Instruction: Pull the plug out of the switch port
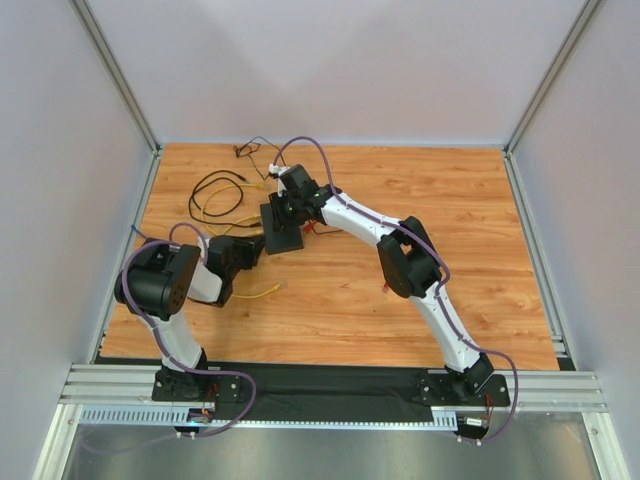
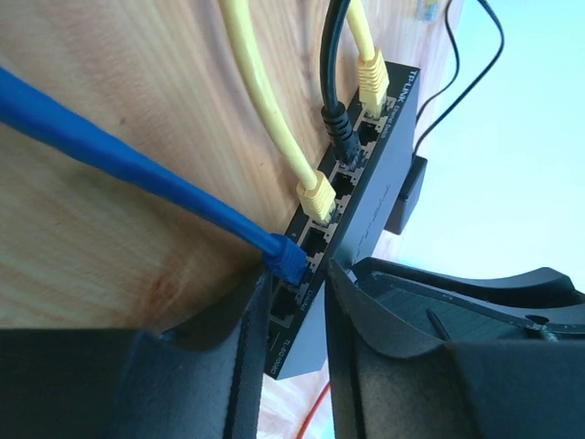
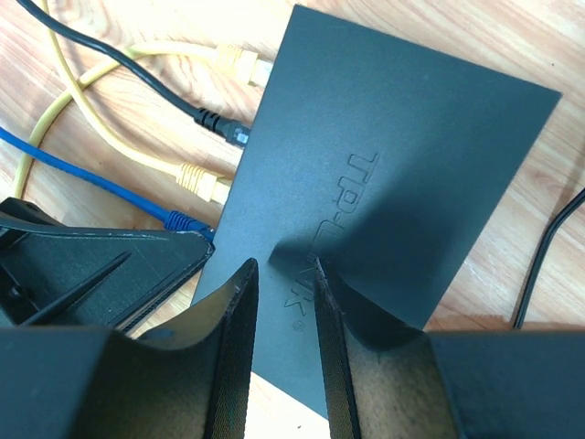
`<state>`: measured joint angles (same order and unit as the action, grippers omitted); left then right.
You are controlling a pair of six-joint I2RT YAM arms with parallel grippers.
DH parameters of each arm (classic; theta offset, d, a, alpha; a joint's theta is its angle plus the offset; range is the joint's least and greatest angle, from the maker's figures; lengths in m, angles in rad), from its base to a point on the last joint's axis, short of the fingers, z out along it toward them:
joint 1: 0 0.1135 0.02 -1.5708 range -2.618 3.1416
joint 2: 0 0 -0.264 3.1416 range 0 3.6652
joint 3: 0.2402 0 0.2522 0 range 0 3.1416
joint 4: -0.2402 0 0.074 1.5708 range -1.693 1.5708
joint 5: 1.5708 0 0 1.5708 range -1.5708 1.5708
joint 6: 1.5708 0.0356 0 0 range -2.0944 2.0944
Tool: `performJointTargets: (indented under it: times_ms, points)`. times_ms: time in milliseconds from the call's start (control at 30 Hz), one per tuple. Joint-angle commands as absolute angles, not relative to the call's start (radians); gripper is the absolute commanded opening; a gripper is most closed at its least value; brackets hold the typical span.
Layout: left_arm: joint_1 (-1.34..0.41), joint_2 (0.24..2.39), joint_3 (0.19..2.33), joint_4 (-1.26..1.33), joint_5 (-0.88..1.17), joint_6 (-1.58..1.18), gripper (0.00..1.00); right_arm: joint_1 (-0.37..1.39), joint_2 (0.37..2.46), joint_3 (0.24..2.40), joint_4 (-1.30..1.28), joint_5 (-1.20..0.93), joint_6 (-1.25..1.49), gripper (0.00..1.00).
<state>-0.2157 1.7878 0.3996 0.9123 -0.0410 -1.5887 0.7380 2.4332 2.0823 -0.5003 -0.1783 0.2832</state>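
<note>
The switch (image 1: pixel 283 232) is a flat black box lying on the wooden table, its port edge facing left. In the left wrist view the switch (image 2: pixel 361 229) carries a blue plug (image 2: pixel 286 259), a yellow plug (image 2: pixel 315 196), a black plug (image 2: pixel 340 128) and another yellow plug (image 2: pixel 370 78). My left gripper (image 2: pixel 297 272) is open at the near end of the port row. The blue plug sits right at its tips, with a gap to one finger. My right gripper (image 3: pixel 283 265) is open, tips down on the switch's top (image 3: pixel 393 155), nothing between them.
Black and yellow cables (image 1: pixel 215 195) loop at the back left of the table. A loose yellow cable (image 1: pixel 262 292) lies in front of the left arm. A thin red wire (image 2: pixel 315 412) runs under the switch. Grey walls and an aluminium frame enclose the table.
</note>
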Motion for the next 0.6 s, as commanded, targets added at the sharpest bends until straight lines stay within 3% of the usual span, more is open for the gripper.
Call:
performJointTargets:
  times_ms: [0, 167, 467, 567]
  points:
    - [-0.227, 1.841, 0.403, 0.865, -0.058, -1.574, 0.34, 0.735, 2.456, 2.115, -0.529, -0.178, 0.265, 0.33]
    - [-0.227, 1.861, 0.379, 0.925, -0.072, -1.589, 0.27, 0.733, 2.461, 2.123, -0.534, -0.181, 0.265, 0.33]
    - [-0.227, 1.905, 0.376, 0.986, -0.063, -1.609, 0.31, 0.73, 2.467, 2.126, -0.541, -0.181, 0.261, 0.33]
    - [-0.227, 1.93, 0.373, 1.028, -0.064, -1.611, 0.26, 0.73, 2.467, 2.126, -0.543, -0.179, 0.261, 0.33]
